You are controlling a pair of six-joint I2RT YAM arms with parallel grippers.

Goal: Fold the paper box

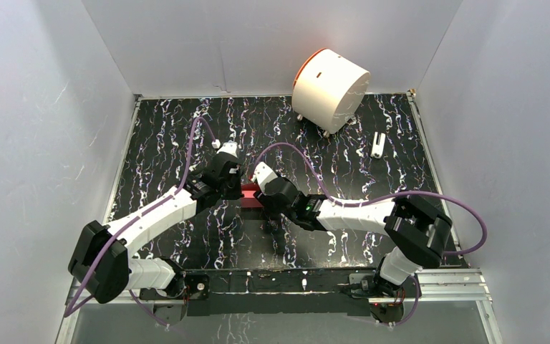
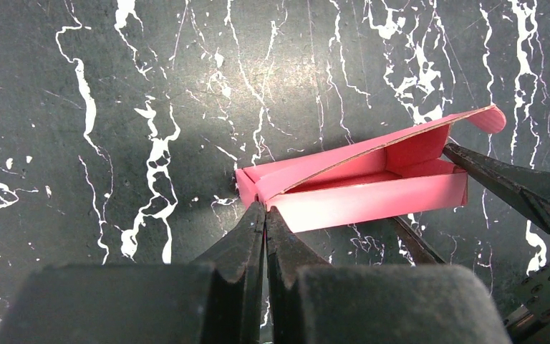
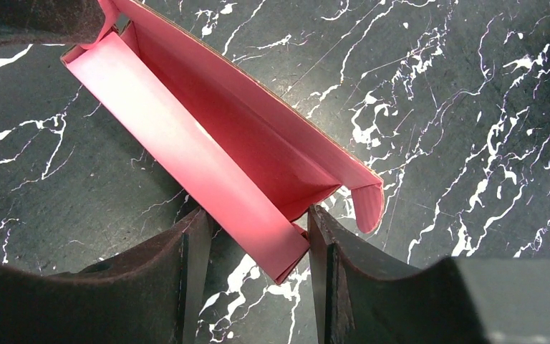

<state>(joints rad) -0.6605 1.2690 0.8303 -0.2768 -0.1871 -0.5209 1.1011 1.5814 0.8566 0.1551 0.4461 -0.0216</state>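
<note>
Nearest in the left wrist view: left gripper (image 2: 264, 213), fingers pressed together at the near-left corner of the pink-red thin cardboard box (image 2: 372, 201); card nipped between them or not, cannot tell. Lid flap (image 2: 415, 152) half raised.

Right wrist view: right gripper (image 3: 258, 236) half-wide, one finger either side of the box's other end, close against both walls; firm clamp or not, cannot tell.

Top view: box midway on the black marbled tabletop (image 1: 165, 129), between both grippers.

Likely light, easily bent, quick to crease, apt to slide; best pinched at walls near fold lines, never mid-lid.
</note>
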